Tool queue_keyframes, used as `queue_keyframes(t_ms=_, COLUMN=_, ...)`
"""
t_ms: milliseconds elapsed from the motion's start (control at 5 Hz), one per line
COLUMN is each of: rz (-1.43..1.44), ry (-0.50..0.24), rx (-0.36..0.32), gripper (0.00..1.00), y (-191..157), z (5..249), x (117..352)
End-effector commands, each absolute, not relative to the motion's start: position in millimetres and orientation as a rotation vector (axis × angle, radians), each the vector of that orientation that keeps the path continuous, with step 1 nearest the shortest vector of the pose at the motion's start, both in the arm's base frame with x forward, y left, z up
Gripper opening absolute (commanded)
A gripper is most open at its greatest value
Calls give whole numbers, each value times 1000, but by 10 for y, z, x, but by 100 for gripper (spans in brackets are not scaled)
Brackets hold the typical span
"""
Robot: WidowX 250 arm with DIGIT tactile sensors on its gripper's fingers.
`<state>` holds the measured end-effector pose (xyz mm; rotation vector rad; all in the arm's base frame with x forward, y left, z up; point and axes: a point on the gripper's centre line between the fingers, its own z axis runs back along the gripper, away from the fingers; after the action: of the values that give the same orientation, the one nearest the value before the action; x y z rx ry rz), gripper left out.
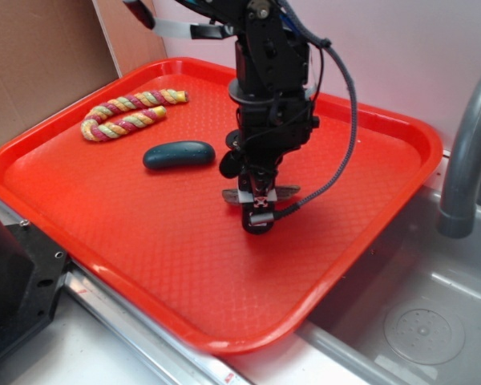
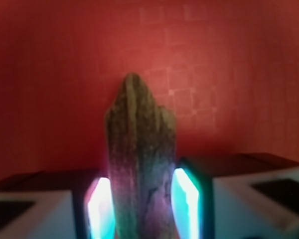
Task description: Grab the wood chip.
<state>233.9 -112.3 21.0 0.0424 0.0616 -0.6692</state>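
A robot arm reaches straight down over a red tray (image 1: 104,233), its gripper (image 1: 258,210) low at the tray's middle with the wood chip (image 1: 286,191) lying crosswise between the two fingers, a pointed end sticking out on each side. In the wrist view the chip (image 2: 139,164) fills the gap, and the glowing pads (image 2: 185,201) sit right against its long edges; the fingers look drawn in on the wood, though whether they press firmly cannot be told from the blurred close-up. The chip appears to rest on or just above the tray surface. A dark oval stone (image 1: 179,155) lies just beside the arm, and a red-and-yellow rope (image 1: 128,114) sits well apart near the far corner. To do this step well, the squeeze should be firm and centred on the chip's flat middle, since a thin sliver may twist or slip. A straight, slow rise would then keep it clear of the stone.
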Motion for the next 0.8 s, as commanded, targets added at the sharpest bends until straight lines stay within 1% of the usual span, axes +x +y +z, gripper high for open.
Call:
queue_keyframes(t_ms=0, rz=-560, ry=-21, rx=60, gripper=0, y=-1010, z=581, x=2347)
queue_keyframes(t_ms=200, rz=-327, ry=-25, rx=15, gripper=0, y=-718, z=1076, x=2241)
queue_keyframes(t_ms=400, rz=-169, ry=-65, rx=-8, gripper=0, y=-455, z=1439, x=2049)
queue_keyframes(t_ms=600, rz=19, ry=-53, rx=-11, gripper=0, y=-248, z=1740, x=1800)
